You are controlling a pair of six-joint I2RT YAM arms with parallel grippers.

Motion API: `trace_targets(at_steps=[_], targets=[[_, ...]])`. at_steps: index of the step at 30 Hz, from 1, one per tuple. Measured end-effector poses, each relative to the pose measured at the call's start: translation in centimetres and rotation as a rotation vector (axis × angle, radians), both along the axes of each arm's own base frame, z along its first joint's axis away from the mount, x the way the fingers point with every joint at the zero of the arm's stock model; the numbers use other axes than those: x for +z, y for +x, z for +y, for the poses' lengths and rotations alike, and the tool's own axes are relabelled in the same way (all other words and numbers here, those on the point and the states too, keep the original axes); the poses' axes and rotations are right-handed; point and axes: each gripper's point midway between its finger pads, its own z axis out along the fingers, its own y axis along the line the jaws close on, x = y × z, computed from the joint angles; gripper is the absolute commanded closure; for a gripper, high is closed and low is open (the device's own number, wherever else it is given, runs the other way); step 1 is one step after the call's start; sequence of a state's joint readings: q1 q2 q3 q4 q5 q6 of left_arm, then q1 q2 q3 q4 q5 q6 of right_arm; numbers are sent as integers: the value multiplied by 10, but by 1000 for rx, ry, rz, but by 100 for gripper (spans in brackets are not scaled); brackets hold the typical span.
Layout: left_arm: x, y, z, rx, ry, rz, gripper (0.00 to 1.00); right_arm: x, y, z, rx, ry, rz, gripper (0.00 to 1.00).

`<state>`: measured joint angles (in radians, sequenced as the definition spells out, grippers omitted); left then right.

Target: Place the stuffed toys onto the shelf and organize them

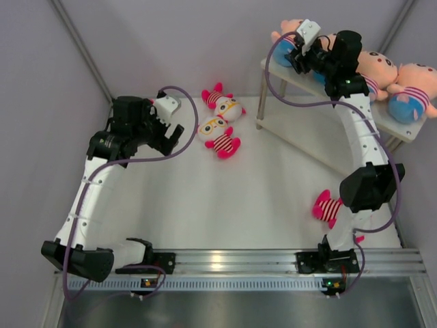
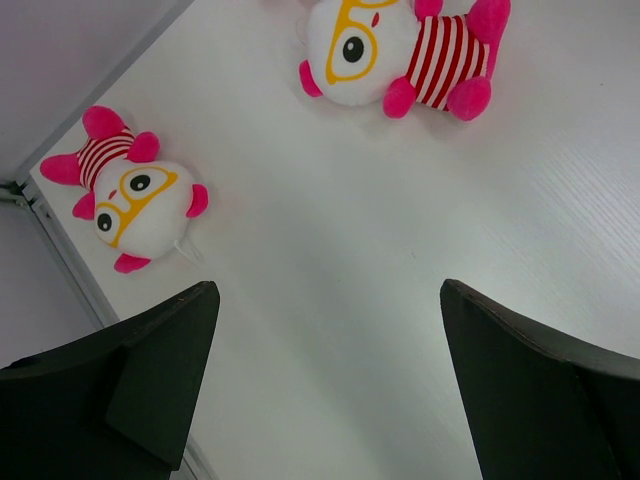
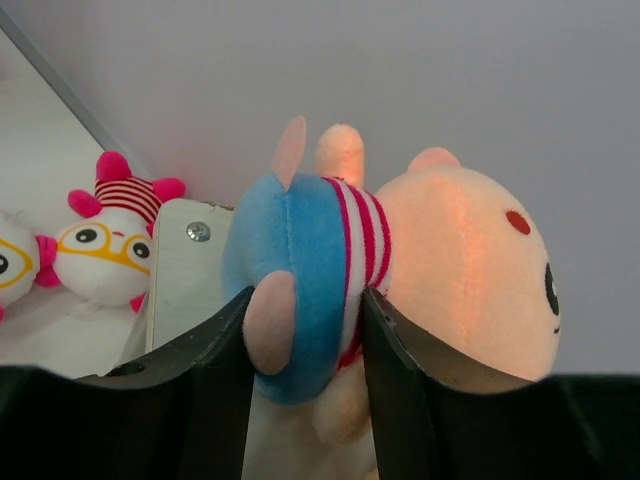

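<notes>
The shelf (image 1: 290,74) stands at the back right, with peach dolls (image 1: 379,67) (image 1: 414,92) lying on its top board. My right gripper (image 1: 298,56) is at the shelf's left end, shut on another peach doll (image 3: 330,250) at its blue shorts and striped waist, over the board's corner (image 3: 185,270). My left gripper (image 1: 175,137) (image 2: 328,288) is open and empty above the table, just left of two pink dolls (image 1: 226,104) (image 1: 218,134). They also show in the left wrist view (image 2: 140,195) (image 2: 400,50). A third pink doll (image 1: 328,208) lies by my right arm's base, partly hidden.
Grey walls close off the back and both sides. A metal rail (image 1: 232,260) runs along the near edge between the arm bases. The shelf's thin legs (image 1: 260,102) stand on the table near the two pink dolls. The lower tier is only partly hidden by the right arm.
</notes>
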<state>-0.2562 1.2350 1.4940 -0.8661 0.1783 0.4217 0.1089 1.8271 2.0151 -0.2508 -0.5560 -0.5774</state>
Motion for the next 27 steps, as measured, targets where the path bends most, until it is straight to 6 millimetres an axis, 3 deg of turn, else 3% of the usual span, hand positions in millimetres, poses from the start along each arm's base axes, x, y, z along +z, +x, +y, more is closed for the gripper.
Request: trace_targets(at_steps=[4,11,14,18,19,23,25,27], targets=[[0,-1,-2,-10,-7,1,2,6,-9,-2,-2,-4,-12,38],[-1,-3,-1,-13,-2,0,2,28,-27,-3,6,-13,-61,24],[-1,-5,0,-15,1,-3,2,46,-37,-2,14,9,-98,16],[-4,-6,0,-15,3,2,2,87,-57,-3,9,86,-173,13],[-9,-7,1,-13,7,12,2,105,-69,-1,15,118,-206,13],[-30,-8,6,15,28,54,2,144,-113,8,74,178,-261,14],[-50,-11,10,39,42,102,2,156,-140,17,132,174,-277,14],[-72,-16,14,67,59,160,2,156,-167,31,202,125,-288,14]])
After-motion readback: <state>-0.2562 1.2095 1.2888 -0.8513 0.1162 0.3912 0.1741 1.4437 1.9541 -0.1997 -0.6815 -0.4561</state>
